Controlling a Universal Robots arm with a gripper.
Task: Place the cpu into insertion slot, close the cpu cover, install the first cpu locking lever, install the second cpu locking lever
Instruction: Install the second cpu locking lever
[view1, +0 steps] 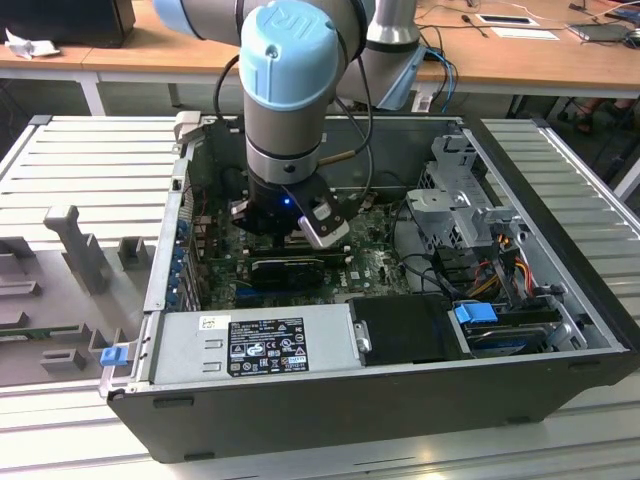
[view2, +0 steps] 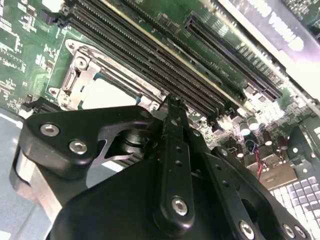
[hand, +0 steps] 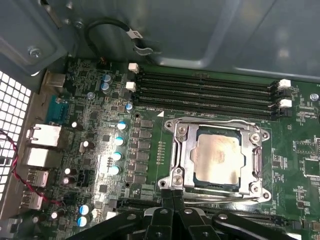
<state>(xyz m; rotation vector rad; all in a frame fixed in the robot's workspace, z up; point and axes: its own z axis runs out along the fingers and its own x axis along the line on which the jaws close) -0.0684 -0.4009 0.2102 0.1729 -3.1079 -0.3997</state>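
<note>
With the cpu (hand: 218, 156) seated in the insertion slot (hand: 178, 161) and the cpu cover (hand: 256, 159) down, our gripper (hand: 172, 199), fingers pinched together and empty, hovers at the socket's edge. We judge the locking lever (hand: 225, 198) needs a steady sideways press under its hook.

An open computer case (view1: 560, 300) lies on a ribbed metal surface (view1: 90, 160). Inside it are a green motherboard (hand: 100, 145), long black memory slots (hand: 205, 87), a grey power supply (view1: 250, 345) with a label, and a metal drive cage (view1: 455, 195). Wooden desks (view1: 500, 60) stand behind.
</note>
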